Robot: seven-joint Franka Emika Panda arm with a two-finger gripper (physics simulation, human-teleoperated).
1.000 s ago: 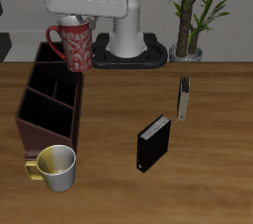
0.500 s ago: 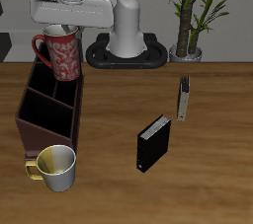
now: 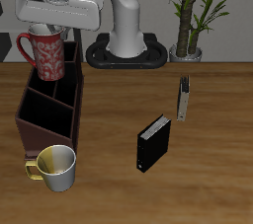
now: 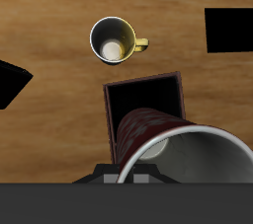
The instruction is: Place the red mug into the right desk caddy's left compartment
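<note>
Compared with half a second ago, the tall red mug with the pale speckled pattern has been carried further across toward the outer side of the long dark maroon-brown desk caddy, and the arm's white head has shifted along with it. A full second ago the mug was hanging over the caddy's inner wall; now it is held up over the caddy's far end, close to the outer wall. Nothing else on the table looks moved.

Going near to far: a silvery-cream mug with a yellow handle is sat upright just off the caddy's near end, apparently untouched. A black upright box is parked out in the open wood, with a thin grey book stood further back. Then comes the caddy, its long axis running near to far, split by dividers into four sections.

The red mug is kept upright, long axis vertical, mouth up, with its red loop handle pointing outward, away from the robot's base. In the wrist view its grey inside is seen from above, with one caddy section beyond it.

The gripper is clamped on the mug's rim; the fingers themselves are mostly hidden.

Furthest back a potted green plant is stood by the robot's base.
</note>
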